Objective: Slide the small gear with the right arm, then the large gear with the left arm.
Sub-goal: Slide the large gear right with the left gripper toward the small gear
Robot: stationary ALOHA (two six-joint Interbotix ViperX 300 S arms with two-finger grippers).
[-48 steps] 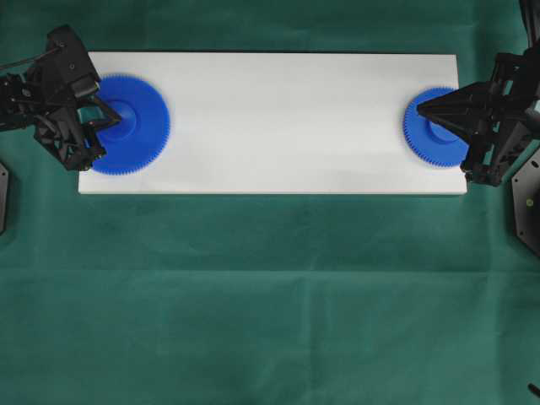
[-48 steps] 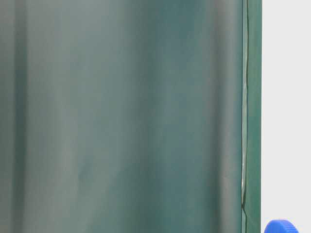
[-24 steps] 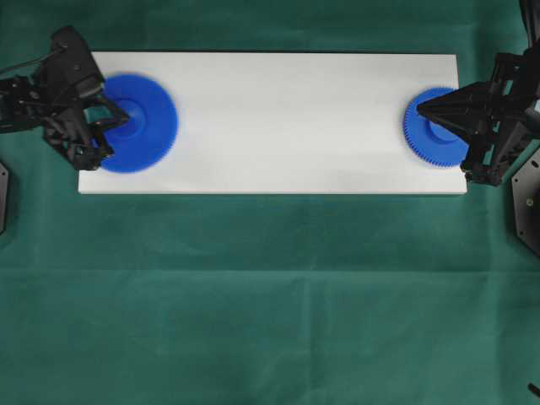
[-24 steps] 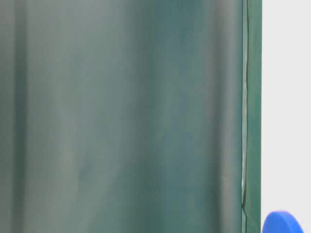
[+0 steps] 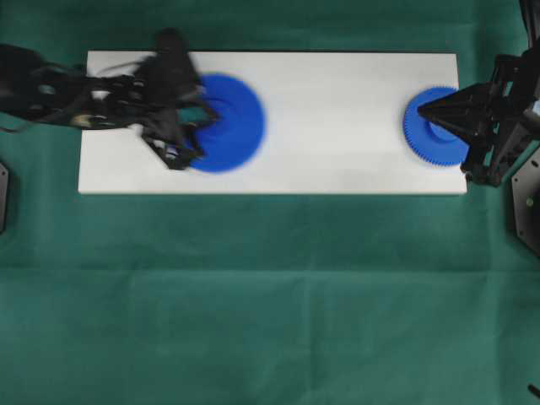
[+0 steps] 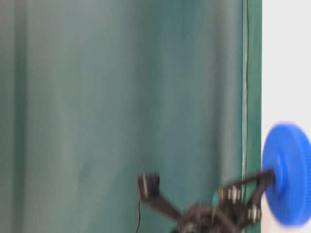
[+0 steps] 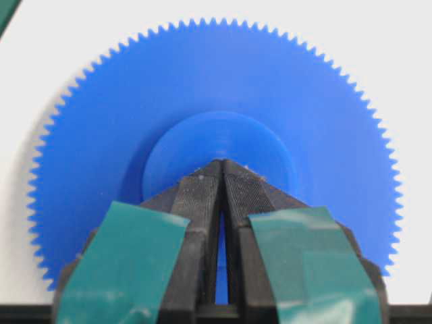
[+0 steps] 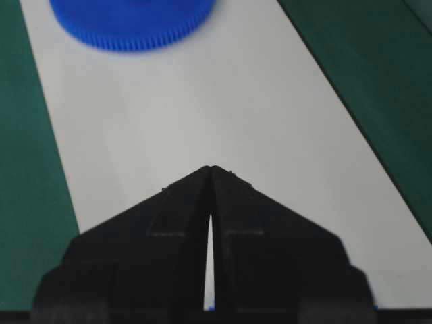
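White board point(image 5: 337, 126) on green cloth: left gripper point(image 5: 201, 128), fingers pinched together, has pushed large gear point(image 5: 228, 123) inward; right gripper point(image 5: 423, 108), also pinched, stays above small gear point(image 5: 434, 126), unmoved.

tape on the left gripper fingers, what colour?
Teal green tape on the left gripper, clearest in the left wrist view.

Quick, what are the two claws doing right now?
Left claw: shut, tip pressed on the large gear hub, not gripping it.
Right claw: shut, holding nothing, tip over the small gear.
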